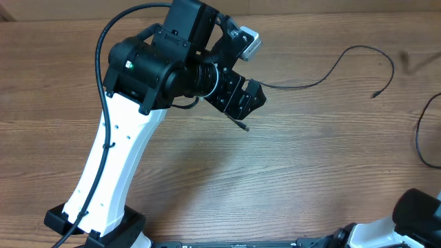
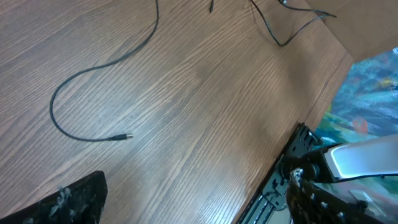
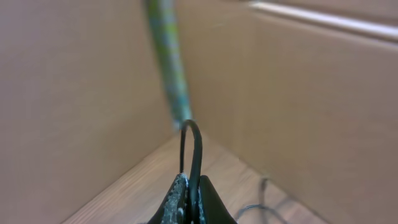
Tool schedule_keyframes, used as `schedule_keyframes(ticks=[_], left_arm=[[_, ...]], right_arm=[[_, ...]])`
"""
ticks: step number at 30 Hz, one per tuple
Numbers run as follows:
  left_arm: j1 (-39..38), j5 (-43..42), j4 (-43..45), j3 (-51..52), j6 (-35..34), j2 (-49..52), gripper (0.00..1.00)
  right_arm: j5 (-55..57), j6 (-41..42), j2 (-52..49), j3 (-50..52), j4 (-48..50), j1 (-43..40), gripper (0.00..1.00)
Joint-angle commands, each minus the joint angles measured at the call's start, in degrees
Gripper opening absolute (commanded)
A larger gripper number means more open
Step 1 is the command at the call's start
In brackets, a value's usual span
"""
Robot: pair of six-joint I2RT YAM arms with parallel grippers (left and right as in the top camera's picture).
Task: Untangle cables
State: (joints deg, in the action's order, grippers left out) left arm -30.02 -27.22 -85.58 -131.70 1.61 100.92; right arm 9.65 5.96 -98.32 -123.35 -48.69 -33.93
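A thin black cable [image 1: 358, 48] runs from beside my left gripper [image 1: 244, 103] across the table to the right and hooks down to a small plug [image 1: 374, 95]. In the left wrist view the same cable [image 2: 74, 81] curves to its plug [image 2: 127, 136], and my left gripper [image 2: 186, 211] is open and empty above the table. A short plug end [image 1: 242, 127] shows just below that gripper. A second cable [image 1: 420, 131] loops at the right edge. My right gripper [image 3: 191, 199] is shut on a black cable loop [image 3: 194, 149]; this gripper is outside the overhead view.
The wooden table [image 1: 275, 179] has brown cardboard walls [image 3: 323, 93] behind and beside it. More cable strands [image 2: 280, 34] lie at the far right. Part of the right arm shows at the front right corner, and the left arm's white link [image 1: 114, 172] at the front left.
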Motion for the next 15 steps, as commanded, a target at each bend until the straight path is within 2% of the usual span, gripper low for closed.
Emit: schedule_keyframes(ticks=[1,2,3,4,7,15], left_arm=[[-0.3,-0.9,0.1,-0.4,-1.5,-1.2,0.92],[-0.5,-0.9,0.1,-0.4,-1.6,-1.2,0.92],[-0.6,-0.9,0.1,-0.4,-1.7,-1.2,0.92],[-0.7,-0.9,0.1,-0.4,-1.8,-1.2,0.92],[-1.2,-0.9,0.1,-0.4,-1.9,-1.2,0.92],[-1.9,-0.9,0.5,-0.4,-2.5,-1.2,0.92]], right_arm=[[-2.2,0.3,-1.5,-1.6,0.5,-5.0,0.04],[-2.3,0.3,-2.3,-1.6,0.2,-6.3,0.16],[-2.3,0.3,-3.4,-1.6,-0.3,-7.3,0.5],[-2.2,0.8,-4.3,-1.6,-0.7,-8.0,1.0],[-2.4,4.7,-7.1,-1.5,-2.4,-9.3,1.0],[-8.6,4.5,-8.1,-1.5,-2.3,-6.4,1.0]])
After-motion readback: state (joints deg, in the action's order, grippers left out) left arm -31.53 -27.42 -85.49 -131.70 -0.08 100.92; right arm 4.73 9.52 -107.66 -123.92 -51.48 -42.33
